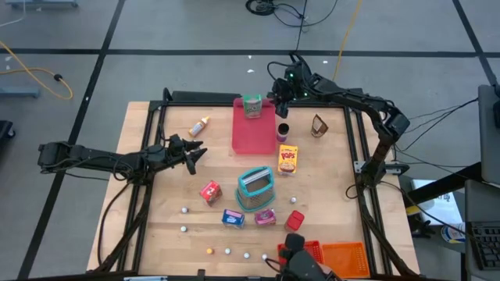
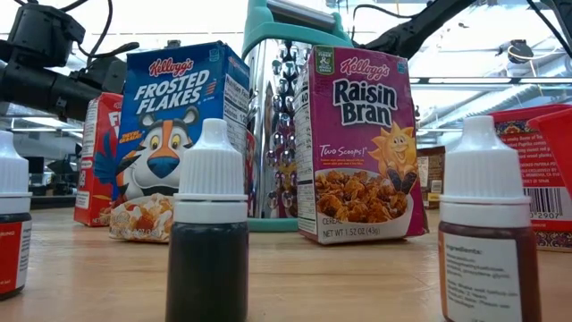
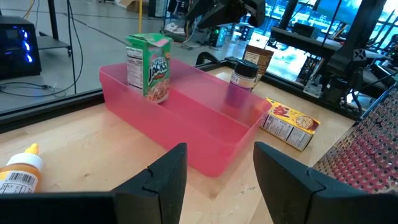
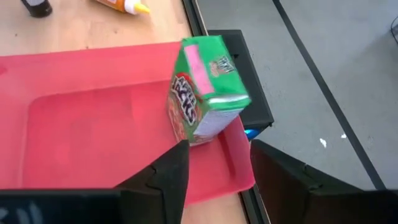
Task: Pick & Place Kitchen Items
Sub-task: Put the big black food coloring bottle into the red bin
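Green box [image 4: 208, 87] stood in pink tray [image 4: 93, 124]; right gripper [image 4: 214, 163] fingers spread, box freed. Toppling risked if box clipped on withdrawal. Left gripper [image 3: 217, 168] fingers spread, nothing held.

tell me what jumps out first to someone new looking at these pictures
The flat pink rectangular tray at the table's far middle draws the eye, with a green Apple Jacks cereal box standing at its far end. The right tool hovers open just beside that box. Nearer, a teal-framed metal box grater sits among small cereal boxes.
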Robot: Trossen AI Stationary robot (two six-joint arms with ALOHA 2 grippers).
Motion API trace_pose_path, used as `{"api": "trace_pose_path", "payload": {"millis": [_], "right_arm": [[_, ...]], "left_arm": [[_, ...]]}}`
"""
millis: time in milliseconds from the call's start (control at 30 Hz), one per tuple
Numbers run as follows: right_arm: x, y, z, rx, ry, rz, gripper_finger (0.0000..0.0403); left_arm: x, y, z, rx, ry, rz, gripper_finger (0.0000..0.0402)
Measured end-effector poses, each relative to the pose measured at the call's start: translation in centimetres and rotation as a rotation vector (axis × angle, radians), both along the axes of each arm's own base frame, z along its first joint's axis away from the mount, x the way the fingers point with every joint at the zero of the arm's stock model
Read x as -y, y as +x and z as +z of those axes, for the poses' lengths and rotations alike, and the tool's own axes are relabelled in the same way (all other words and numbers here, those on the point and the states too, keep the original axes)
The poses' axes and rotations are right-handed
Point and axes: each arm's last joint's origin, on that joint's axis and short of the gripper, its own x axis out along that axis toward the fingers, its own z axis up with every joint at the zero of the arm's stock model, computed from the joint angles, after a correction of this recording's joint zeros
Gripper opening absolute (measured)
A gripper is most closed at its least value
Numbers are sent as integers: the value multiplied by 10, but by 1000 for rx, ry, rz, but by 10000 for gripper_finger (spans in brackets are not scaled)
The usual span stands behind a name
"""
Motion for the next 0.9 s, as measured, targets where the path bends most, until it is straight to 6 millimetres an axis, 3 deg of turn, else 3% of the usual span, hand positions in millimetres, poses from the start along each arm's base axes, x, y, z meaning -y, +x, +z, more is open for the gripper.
{"api": "trace_pose_path", "payload": {"millis": [267,500,633,800,900], "right_arm": [[-1,-2,3,-11,-7,-31,171],[-12,-9,20,6,13,-43,171],[-21,-14,30,7,22,-39,171],[-29,-19,39,3,30,-37,171],[-33,-20,41,-6,38,-31,171]], "left_arm": [[0,0,0,13,-25,3,186],[3,3,4,49,-95,-90,186],[7,13,24,-75,-49,-112,186],[9,12,58,-336,-64,120,186],[11,6,77,-405,-79,174,186]]}}
